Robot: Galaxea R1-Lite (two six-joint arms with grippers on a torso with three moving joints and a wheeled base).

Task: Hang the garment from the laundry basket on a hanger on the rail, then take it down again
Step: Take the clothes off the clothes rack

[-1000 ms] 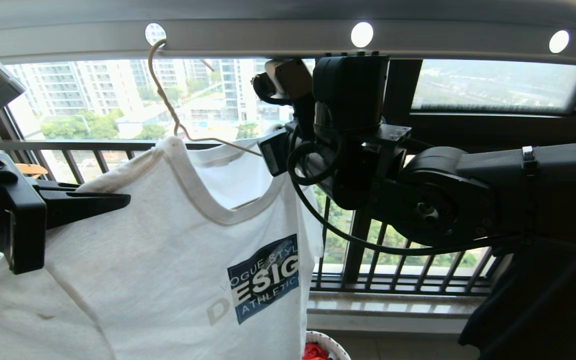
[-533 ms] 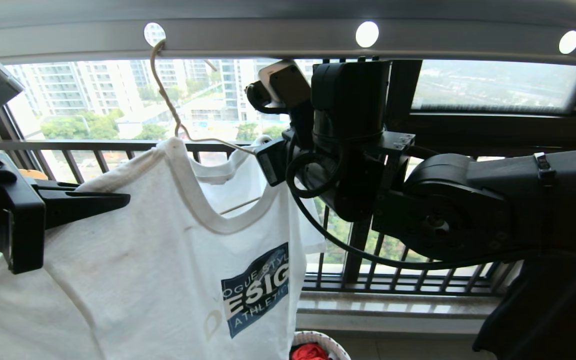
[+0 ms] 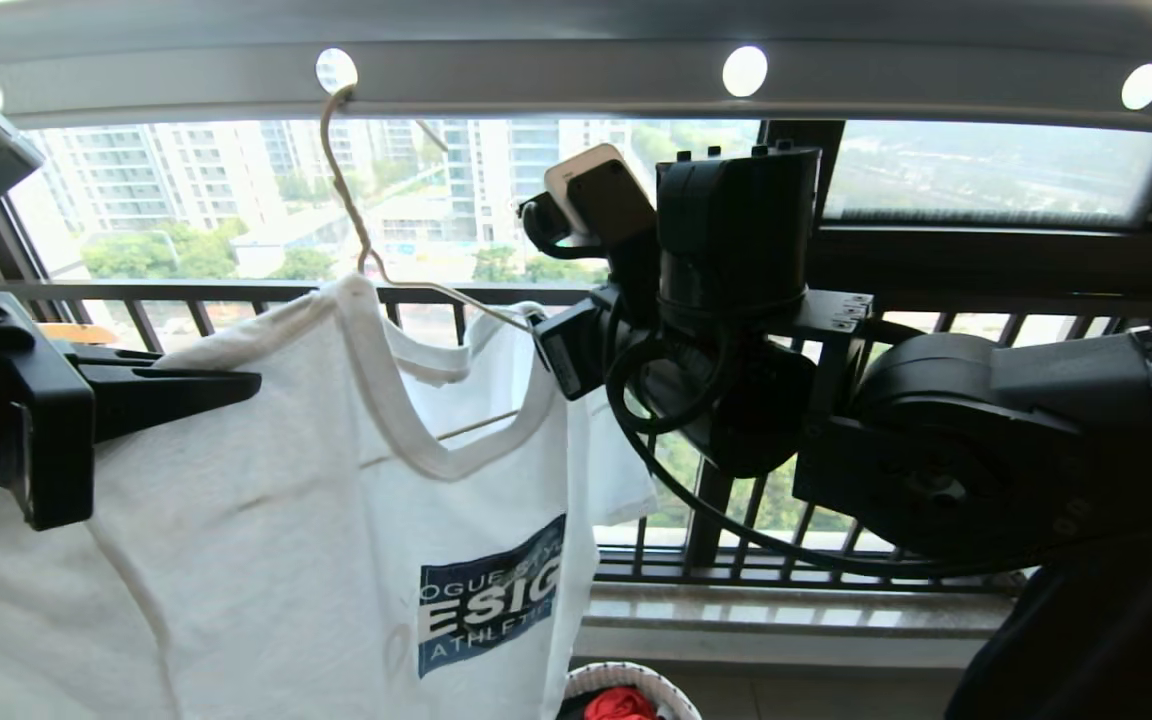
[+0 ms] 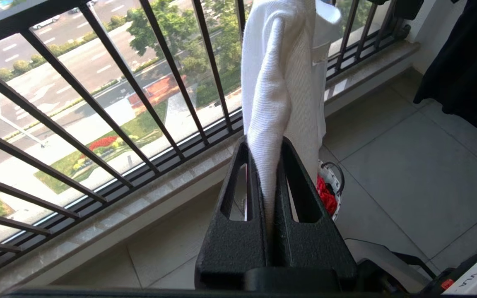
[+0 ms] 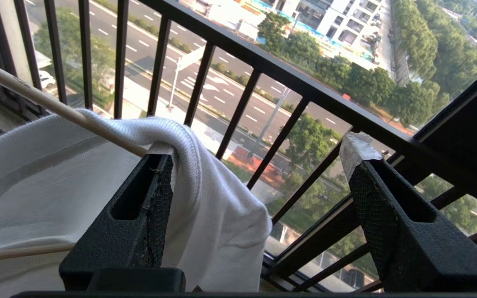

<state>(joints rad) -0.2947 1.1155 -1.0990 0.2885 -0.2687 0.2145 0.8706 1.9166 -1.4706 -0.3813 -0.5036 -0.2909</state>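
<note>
White T-shirt with navy logo print (image 3: 356, 520) draped on thin cream wire hanger (image 3: 366, 250) hooked in grey holed overhead rail (image 3: 536, 85), left gripper (image 4: 269, 174) clamped on its shoulder fabric, right gripper (image 5: 259, 165) spread wide beside other shoulder, black balcony railing (image 3: 236, 292) behind, round woven laundry basket (image 3: 626, 680) below holding red cloth (image 3: 618, 705)

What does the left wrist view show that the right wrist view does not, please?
Only the left wrist view shows the left claw shut on a fold of the T-shirt, with the laundry basket and red cloth on the floor tiles below. Only the right wrist view shows the right claw open beside the shirt's shoulder and the hanger wire. Both show the white shirt and the balcony railing.
</note>
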